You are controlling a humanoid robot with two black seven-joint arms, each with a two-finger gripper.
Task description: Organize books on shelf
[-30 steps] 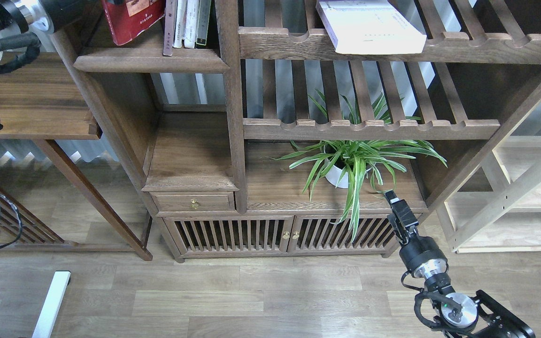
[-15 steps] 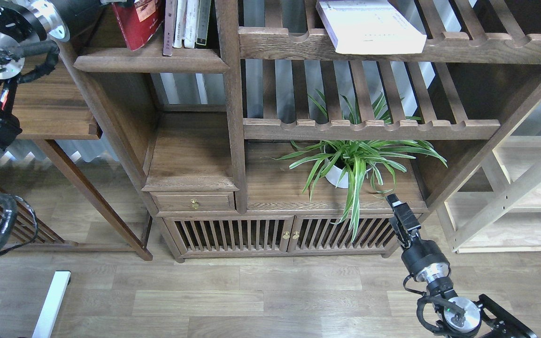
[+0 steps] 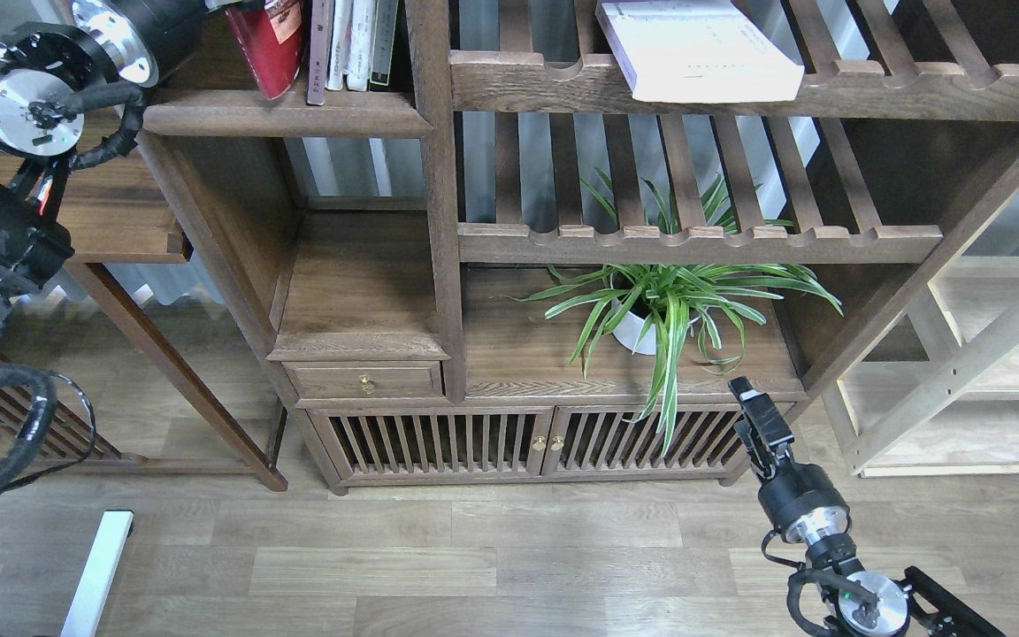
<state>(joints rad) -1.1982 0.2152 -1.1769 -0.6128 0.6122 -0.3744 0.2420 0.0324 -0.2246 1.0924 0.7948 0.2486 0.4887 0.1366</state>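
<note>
The red-covered book (image 3: 269, 44) stands tilted on the solid dark-walnut shelf board with the rounded moulded front edge (image 3: 284, 112), its lower corner on the board just left of 4 thin upright books (image 3: 352, 42) with maroon, white and dark spines. The black left arm's wrist reaches in at the top left beside that book; its gripper lies past the top edge, out of sight, so I cannot tell whether it grips the book. The thick white-lavender paperback (image 3: 695, 49) lies flat on the upper slatted shelf with the scalloped front rail (image 3: 828, 88). The right gripper (image 3: 753, 404) hangs low before the cabinet, beside the green spider plant in a white pot (image 3: 664, 305), fingers close together, holding nothing.
</note>
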